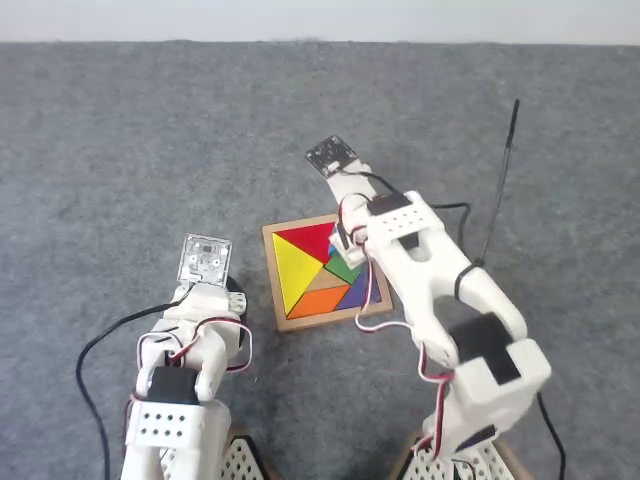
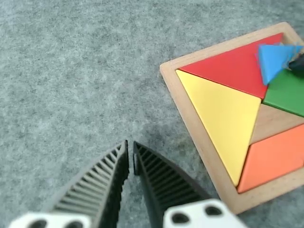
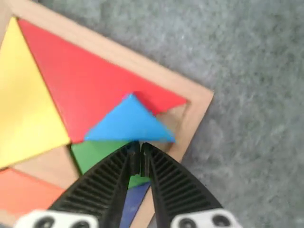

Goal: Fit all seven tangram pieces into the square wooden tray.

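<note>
The tray (image 1: 271,282) lies on the grey mat (image 1: 150,150) between the two arms, nearer the right one. In it the red triangle (image 1: 310,240) and yellow triangle (image 1: 290,265) lie flat along two adjoining sides, with the orange piece (image 1: 318,298), green piece (image 1: 342,268) and purple piece (image 1: 355,290) filling the remaining part. In the left wrist view a patch of bare wood (image 2: 273,121) shows in the middle, between yellow, green and orange. The right gripper (image 3: 137,145) hangs over the tray's far corner with its jaws almost together, pinching the long edge of the blue triangle (image 3: 130,121). That piece sits tilted, overlapping the red triangle's edge and partly covering a bare corner slot by the rim (image 3: 199,109); it is not seated flat. The left gripper (image 2: 130,145) is over the mat just beside the tray's yellow side, jaws closed to a thin slit and holding nothing.
</note>
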{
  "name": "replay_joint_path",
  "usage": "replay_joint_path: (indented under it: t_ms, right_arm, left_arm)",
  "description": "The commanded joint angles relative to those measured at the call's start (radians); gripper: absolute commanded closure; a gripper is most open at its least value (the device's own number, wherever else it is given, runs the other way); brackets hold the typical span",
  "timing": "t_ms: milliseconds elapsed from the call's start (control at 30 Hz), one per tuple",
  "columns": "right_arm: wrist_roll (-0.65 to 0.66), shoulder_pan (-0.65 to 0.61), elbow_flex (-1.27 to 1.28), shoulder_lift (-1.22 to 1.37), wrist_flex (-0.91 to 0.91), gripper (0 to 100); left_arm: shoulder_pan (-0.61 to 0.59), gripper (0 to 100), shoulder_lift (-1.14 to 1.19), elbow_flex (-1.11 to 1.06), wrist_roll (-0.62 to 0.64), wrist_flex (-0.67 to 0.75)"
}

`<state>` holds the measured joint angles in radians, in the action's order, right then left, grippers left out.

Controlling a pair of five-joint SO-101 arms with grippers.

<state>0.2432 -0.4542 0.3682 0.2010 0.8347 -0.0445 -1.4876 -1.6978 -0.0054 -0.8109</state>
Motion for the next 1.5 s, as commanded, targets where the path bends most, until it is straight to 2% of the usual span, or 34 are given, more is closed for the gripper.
replay_joint_path:
  t_ms: [0, 233, 400, 533, 633, 900, 1100, 1467]
  right_arm:
    - [0.000, 0.027, -0.118, 0.038, -0.008, 99.1]
    - [0.040, 0.068, -0.183, 0.074, -0.005, 99.1]
    - [0.034, 0.062, -0.183, -0.005, 0.030, 99.1]
    - [0.021, 0.010, -0.181, -0.079, 0.027, 99.0]
    - [-0.051, -0.045, -0.198, -0.090, 0.012, 99.0]
    - [-0.068, -0.094, -0.230, 0.038, -0.101, 98.9]
    - [-0.064, -0.091, -0.279, 0.139, -0.099, 98.9]
    - [-0.064, -0.042, -0.276, 0.147, -0.002, 99.1]
  left_arm:
    - [-0.003, 98, -0.014, 0.008, 0.006, -0.005]
    - [-0.003, 98, -0.014, 0.008, 0.006, -0.005]
    - [-0.003, 98, -0.014, 0.008, 0.006, -0.005]
    - [-0.003, 98, -0.014, 0.008, 0.006, -0.005]
    - [-0.003, 98, -0.014, 0.008, 0.006, -0.005]
    - [-0.002, 98, -0.014, 0.008, 0.006, -0.005]
    - [-0.002, 98, -0.014, 0.008, 0.006, -0.005]
    - [-0.002, 98, -0.014, 0.008, 0.006, -0.005]
